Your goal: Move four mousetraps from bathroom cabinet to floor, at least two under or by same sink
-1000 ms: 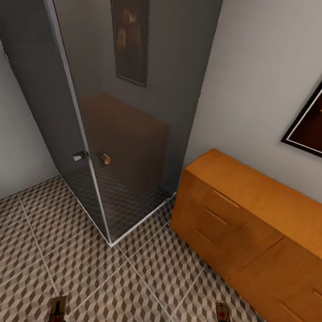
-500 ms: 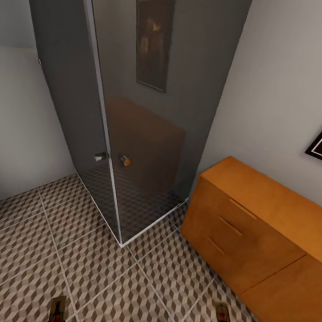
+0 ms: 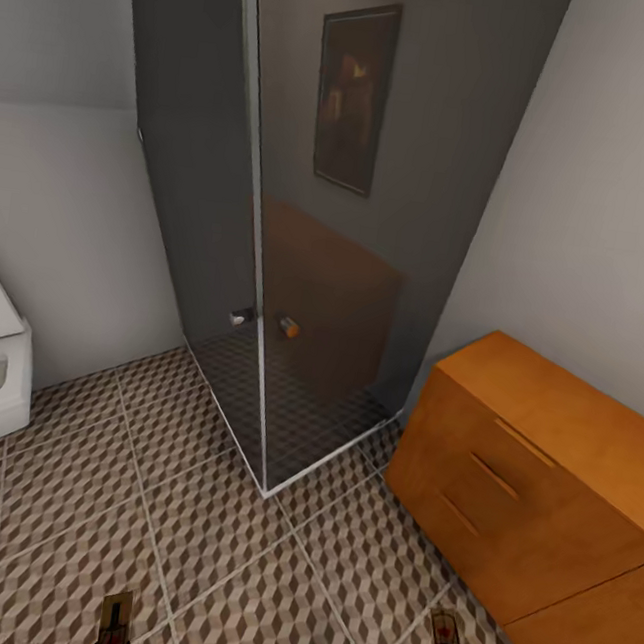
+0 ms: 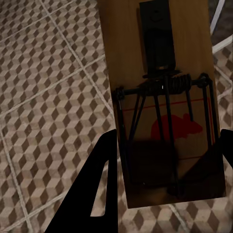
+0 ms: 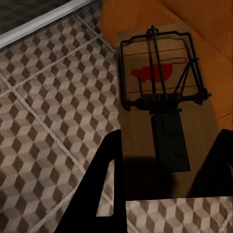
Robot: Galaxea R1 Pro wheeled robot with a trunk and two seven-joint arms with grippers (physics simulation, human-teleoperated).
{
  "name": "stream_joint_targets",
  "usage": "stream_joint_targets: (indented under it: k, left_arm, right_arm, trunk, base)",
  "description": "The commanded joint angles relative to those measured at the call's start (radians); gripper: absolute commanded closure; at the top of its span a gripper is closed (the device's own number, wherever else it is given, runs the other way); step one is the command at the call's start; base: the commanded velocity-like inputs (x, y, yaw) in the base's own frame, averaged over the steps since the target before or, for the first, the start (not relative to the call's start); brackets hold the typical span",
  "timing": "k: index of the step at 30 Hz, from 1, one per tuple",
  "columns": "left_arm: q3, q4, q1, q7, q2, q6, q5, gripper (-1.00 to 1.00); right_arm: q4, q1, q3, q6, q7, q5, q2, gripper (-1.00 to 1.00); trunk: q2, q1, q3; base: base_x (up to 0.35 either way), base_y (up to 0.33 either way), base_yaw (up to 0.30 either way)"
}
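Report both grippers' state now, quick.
Left gripper: shut on a mousetrap.
Right gripper: shut on another mousetrap.

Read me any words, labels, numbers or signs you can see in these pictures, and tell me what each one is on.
No readable text anywhere.
Left mousetrap: a red mouse shape and red lines, no letters.
Right mousetrap: the same red mouse mark, no letters.
Framed picture reflected in the shower glass: dark and blurred, nothing legible.

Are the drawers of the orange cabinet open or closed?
Closed, as far as visible: the cabinet drawer fronts lie flush, none pulled out.
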Motion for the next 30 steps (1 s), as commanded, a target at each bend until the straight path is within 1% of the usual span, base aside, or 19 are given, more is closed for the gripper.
stream_joint_targets:
  k: [1, 7, 15, 26, 30]
  left_arm:
    - [-0.006, 0.003, -0.001, 0.014, -0.001, -0.003, -0.009, 1.0]
    - [-0.006, 0.003, -0.001, 0.014, -0.006, -0.003, -0.009, 1.0]
    - [-0.006, 0.003, -0.001, 0.014, -0.007, -0.003, -0.009, 1.0]
    - [-0.006, 0.003, -0.001, 0.014, -0.008, -0.002, -0.009, 1.0]
    - [-0.006, 0.003, -0.001, 0.013, -0.008, 0.016, -0.009, 1.0]
  right_arm:
    - [0.0, -0.001, 0.007, -0.002, -0.008, -0.002, -0.001, 1.0]
    - [0.002, -0.001, 0.007, -0.002, -0.009, -0.002, -0.001, 1.0]
    - [0.002, -0.001, 0.008, -0.002, -0.025, -0.002, 0.0, 1.0]
    - [0.003, -0.001, 0.008, -0.002, -0.027, -0.002, 0.0, 1.0]
    - [0.003, -0.001, 0.008, -0.002, -0.027, -0.002, 0.0, 1.0]
  trunk:
    - [-0.002, 0.001, -0.001]
    - [-0.002, 0.001, 0.005]
    - [-0.002, 0.001, 0.013]
    - [-0.002, 0.001, 0.025]
    - [-0.002, 0.001, 0.029]
  base:
    - [0.0, 0.0, 0.24]
    - [0.0, 0.0, 0.242]
    - [0.0, 0.0, 0.242]
    - [0.0, 0.0, 0.242]
    - [0.0, 0.0, 0.243]
